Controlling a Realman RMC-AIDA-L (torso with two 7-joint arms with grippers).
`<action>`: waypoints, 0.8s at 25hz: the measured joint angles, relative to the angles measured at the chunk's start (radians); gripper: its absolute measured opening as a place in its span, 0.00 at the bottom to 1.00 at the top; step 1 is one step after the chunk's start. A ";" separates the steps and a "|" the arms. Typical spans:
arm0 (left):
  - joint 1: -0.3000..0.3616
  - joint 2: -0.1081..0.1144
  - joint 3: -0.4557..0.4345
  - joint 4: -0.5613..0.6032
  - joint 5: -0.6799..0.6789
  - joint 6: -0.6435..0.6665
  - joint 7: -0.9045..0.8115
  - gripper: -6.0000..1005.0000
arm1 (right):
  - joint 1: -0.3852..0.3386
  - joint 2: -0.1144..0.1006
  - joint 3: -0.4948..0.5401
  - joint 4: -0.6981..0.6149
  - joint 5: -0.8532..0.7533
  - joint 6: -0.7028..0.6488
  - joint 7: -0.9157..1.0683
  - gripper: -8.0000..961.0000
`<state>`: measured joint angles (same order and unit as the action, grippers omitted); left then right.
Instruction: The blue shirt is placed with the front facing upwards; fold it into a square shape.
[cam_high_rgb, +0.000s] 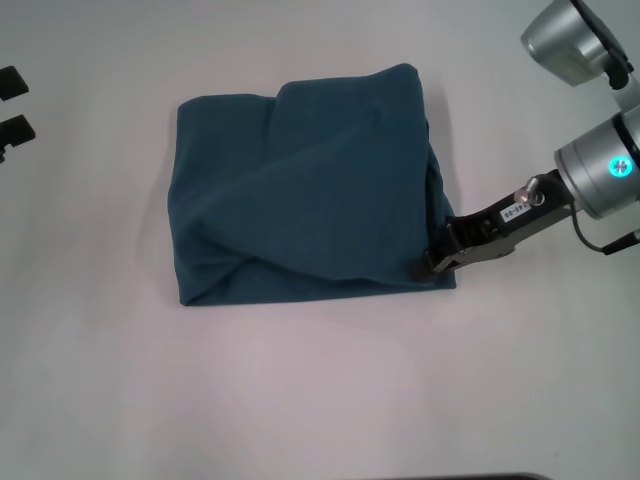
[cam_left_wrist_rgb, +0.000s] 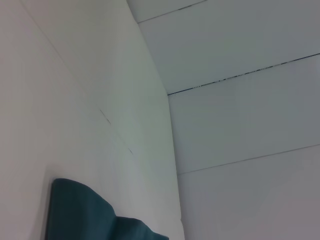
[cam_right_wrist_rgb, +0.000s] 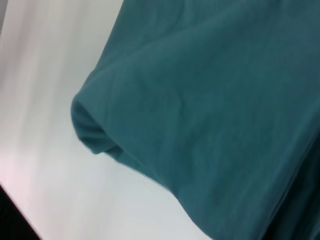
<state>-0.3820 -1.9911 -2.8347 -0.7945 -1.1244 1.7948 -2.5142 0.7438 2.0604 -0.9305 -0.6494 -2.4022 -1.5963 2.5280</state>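
Blue shirt (cam_high_rgb: 305, 190) lying folded into rough square at centre of head view on white table (cam_high_rgb: 320, 400), creases running diagonally across top layer. Right gripper (cam_high_rgb: 437, 262) reaching in from right edge of frame, black fingers touching shirt's lower-right corner; whether pinching fabric, cannot tell. Left gripper (cam_high_rgb: 12, 105) sitting at far left edge, well apart from shirt, fingers spread apart.
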 joint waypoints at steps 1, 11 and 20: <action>0.000 0.000 0.000 0.000 0.000 0.000 0.000 0.68 | -0.002 -0.001 0.001 -0.009 0.000 -0.017 0.001 0.05; 0.000 0.000 0.000 0.000 0.000 0.002 0.000 0.68 | -0.013 -0.042 0.007 -0.160 -0.040 -0.190 0.072 0.03; -0.005 -0.001 0.000 0.000 0.000 0.000 0.000 0.68 | -0.013 -0.044 0.003 -0.156 -0.080 -0.157 0.074 0.06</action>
<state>-0.3870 -1.9922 -2.8348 -0.7946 -1.1244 1.7951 -2.5145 0.7308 2.0164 -0.9274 -0.8058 -2.4820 -1.7534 2.6016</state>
